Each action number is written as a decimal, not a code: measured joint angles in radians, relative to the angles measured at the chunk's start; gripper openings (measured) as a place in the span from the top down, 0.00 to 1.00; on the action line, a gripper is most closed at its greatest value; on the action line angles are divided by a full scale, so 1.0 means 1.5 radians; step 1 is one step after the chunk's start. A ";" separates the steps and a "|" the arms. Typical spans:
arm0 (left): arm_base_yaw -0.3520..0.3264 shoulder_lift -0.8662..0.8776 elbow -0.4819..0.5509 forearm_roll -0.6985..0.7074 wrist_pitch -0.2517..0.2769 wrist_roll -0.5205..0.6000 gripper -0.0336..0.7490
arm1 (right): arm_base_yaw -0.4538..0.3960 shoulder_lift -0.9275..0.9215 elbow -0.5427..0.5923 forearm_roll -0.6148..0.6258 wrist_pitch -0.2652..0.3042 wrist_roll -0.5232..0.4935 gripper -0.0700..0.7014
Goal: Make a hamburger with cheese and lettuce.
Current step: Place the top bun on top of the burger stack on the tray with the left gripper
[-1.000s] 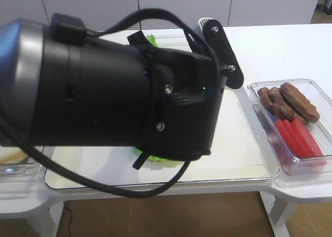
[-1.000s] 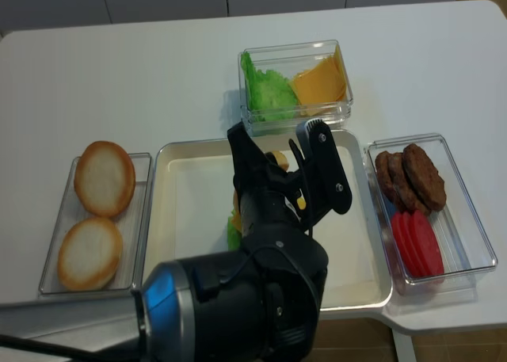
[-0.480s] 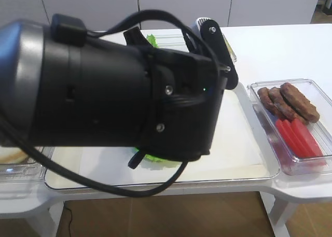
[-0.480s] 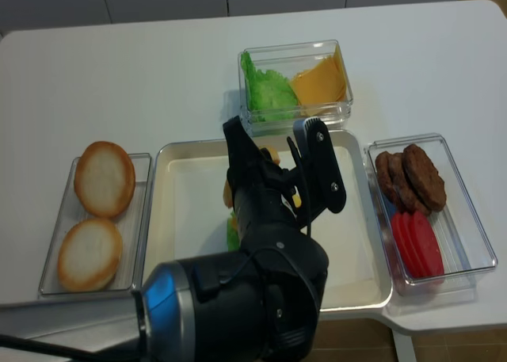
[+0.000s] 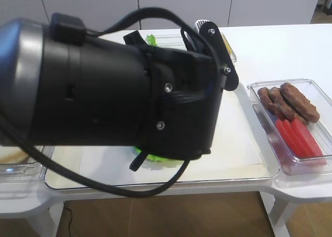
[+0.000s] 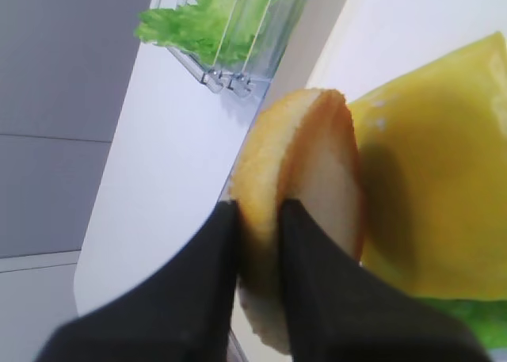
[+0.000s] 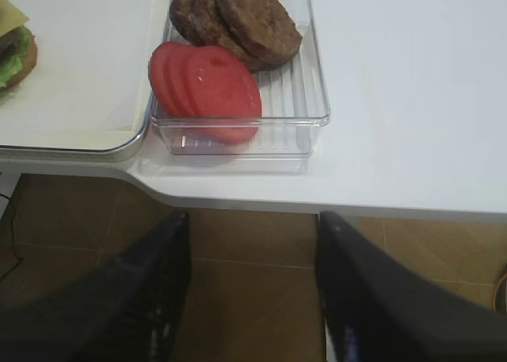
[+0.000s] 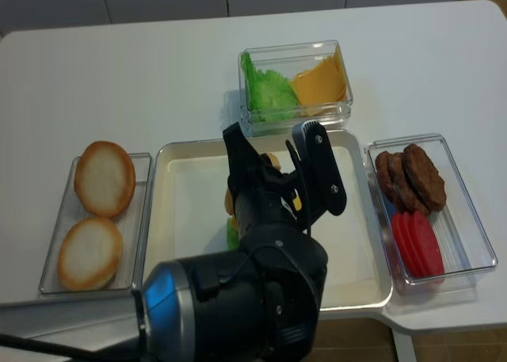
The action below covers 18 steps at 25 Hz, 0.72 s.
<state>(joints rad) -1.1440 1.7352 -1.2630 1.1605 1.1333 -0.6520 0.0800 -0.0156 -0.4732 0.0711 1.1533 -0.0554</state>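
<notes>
In the left wrist view my left gripper (image 6: 257,211) is shut on a golden bun half (image 6: 309,180), held on edge with its pale face to the right. Just beyond it lies the bright yellow cheese (image 6: 444,180), with the green lettuce (image 6: 475,318) showing under it. In the right wrist view the hamburger stack (image 7: 14,57) peeks in at the left edge of the tray. My right gripper (image 7: 252,216) hangs open over the floor, off the table's front edge, with nothing between its fingers. In the overhead view the left arm (image 8: 253,299) hides most of the stack.
A metal tray (image 8: 190,164) sits mid-table. Behind it a clear box (image 8: 295,85) holds green leaves and orange-yellow slices. A box on the right (image 8: 428,211) holds brown patties and red tomato slices. A tray on the left (image 8: 99,211) carries two pale bun halves.
My left gripper has drifted slightly left and towards the near side of the tray, still holding the bun half.
</notes>
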 joint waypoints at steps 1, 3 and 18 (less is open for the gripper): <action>0.000 0.000 0.000 0.000 0.000 0.000 0.82 | 0.000 0.000 0.000 0.000 0.000 0.000 0.41; 0.000 0.000 0.000 0.000 0.000 0.000 0.82 | 0.000 0.000 0.000 0.000 0.000 0.000 0.41; 0.000 0.000 0.000 0.000 -0.004 0.000 0.81 | 0.000 0.000 0.000 0.000 0.000 -0.001 0.41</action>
<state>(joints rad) -1.1440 1.7352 -1.2630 1.1605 1.1271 -0.6520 0.0800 -0.0156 -0.4732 0.0711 1.1533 -0.0571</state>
